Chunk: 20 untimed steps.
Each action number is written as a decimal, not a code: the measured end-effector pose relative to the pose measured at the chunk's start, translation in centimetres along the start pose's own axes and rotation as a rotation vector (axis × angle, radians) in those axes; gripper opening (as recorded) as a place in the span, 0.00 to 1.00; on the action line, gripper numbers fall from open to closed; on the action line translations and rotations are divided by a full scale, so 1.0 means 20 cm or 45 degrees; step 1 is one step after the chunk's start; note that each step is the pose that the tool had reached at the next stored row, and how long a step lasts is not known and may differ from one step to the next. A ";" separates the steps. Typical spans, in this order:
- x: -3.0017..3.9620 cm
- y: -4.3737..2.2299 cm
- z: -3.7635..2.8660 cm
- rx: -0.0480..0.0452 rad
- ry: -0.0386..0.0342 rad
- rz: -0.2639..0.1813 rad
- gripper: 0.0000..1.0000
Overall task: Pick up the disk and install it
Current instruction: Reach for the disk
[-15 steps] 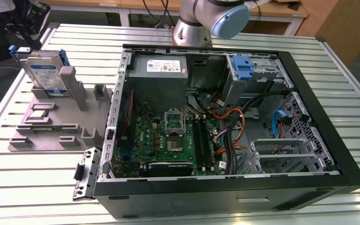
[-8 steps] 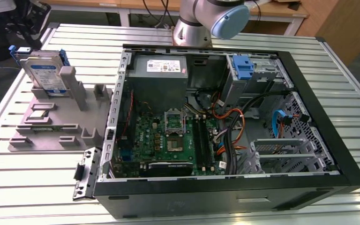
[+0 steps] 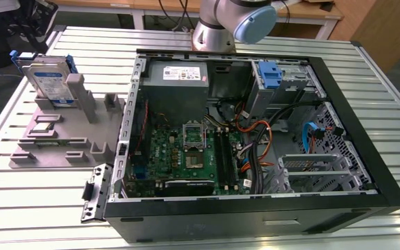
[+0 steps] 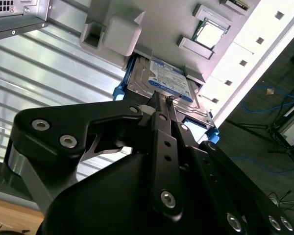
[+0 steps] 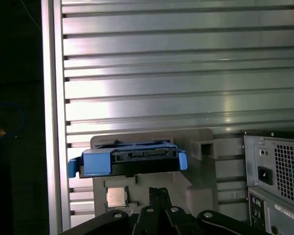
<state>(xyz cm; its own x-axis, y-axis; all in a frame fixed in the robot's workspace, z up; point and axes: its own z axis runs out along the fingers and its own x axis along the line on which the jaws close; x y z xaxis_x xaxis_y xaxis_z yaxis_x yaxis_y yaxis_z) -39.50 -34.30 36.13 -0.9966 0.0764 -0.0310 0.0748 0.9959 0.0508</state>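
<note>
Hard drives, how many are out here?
1: the disk stands upright in the grey holder on the exterior view's left of the computer case; others may hide inside.

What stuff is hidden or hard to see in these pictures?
1. Disk: exterior view, its bottom sits hidden in the grey holder.
2. Disk, second wrist view: the gripper covers part of it.
3. Arm: exterior view, cut off by the top edge.

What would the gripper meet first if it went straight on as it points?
Probably the disk standing in the grey holder: in the second wrist view the gripper aims at it, with nothing between. How far off it is remains unclear.
</note>
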 end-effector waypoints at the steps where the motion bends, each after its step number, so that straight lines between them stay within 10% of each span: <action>1: 0.000 0.000 0.000 0.000 0.0000 0.000 0.10; 20: 0.019 0.034 0.015 0.000 0.0001 0.000 0.10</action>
<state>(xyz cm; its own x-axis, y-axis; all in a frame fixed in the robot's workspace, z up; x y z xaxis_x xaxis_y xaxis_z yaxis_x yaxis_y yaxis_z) -39.82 -33.59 35.85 -0.9966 0.0764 -0.0309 0.0748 0.9959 0.0507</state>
